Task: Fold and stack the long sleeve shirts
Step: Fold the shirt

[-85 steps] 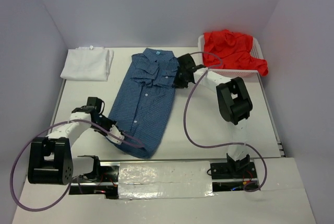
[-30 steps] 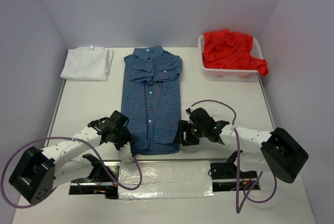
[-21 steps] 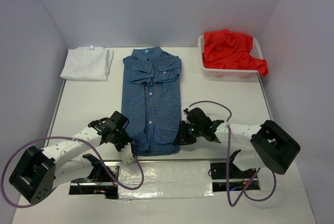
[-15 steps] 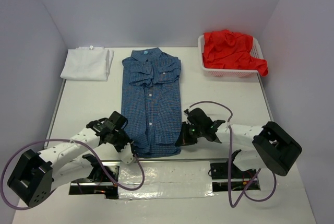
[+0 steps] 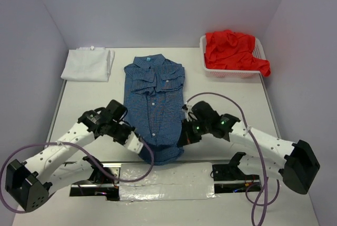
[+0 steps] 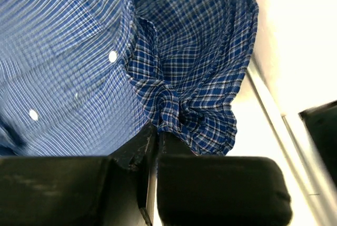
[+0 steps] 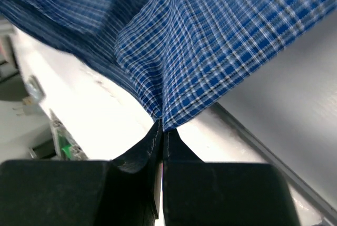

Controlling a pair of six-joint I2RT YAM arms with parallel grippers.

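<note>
Blue shirt (image 5: 153, 99) flat mid table (image 5: 89, 105), buttons up, 2 hem corners raised | left gripper (image 5: 134, 143) pinching left corner | right gripper (image 5: 185, 136) pinching right corner | white shirt (image 5: 87, 64) folded far left | red shirt (image 5: 234, 49) seemingly bunched in basket (image 5: 231, 72)

My left gripper (image 5: 132, 143) and my right gripper (image 5: 185, 135) pinch the near hem of the blue checked shirt (image 5: 154, 97), which hangs between them above the table (image 5: 226, 97).

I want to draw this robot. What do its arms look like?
Left arm and right arm: white with chunky black joints, each trailing a purple cable. Green lights dot the right wrist. Left tool and right tool are black.
</note>
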